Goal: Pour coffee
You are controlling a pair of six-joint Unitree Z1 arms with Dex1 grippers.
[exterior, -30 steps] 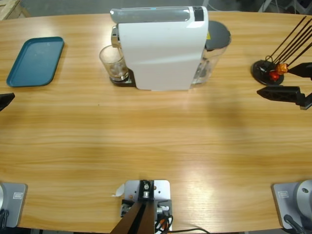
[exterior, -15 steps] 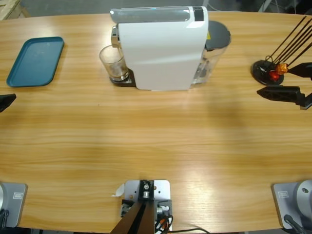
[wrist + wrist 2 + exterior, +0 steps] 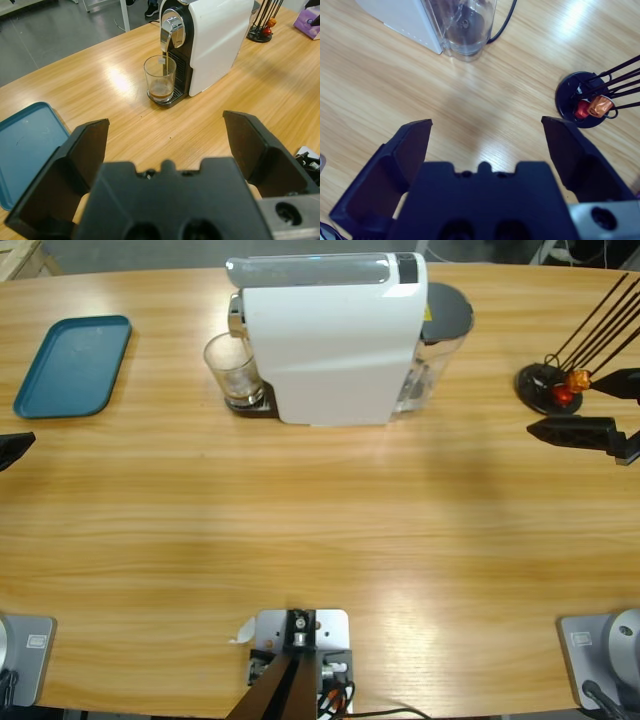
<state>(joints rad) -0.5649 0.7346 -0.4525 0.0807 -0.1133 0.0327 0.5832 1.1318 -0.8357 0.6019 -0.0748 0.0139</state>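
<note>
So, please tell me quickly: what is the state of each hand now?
Left hand: open, holding nothing.
Right hand: open, holding nothing.

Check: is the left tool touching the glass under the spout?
Apart. The left wrist view shows bare table between the open left tool and the glass.

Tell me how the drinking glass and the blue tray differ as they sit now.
The glass is clear and stands upright; the tray is solid blue and lies flat. The glass sits under the coffee machine spout with a shallow layer of coffee in it; the tray lies apart near the table's left end and holds nothing. Both rest on the wooden table, and neither is gripped.
</note>
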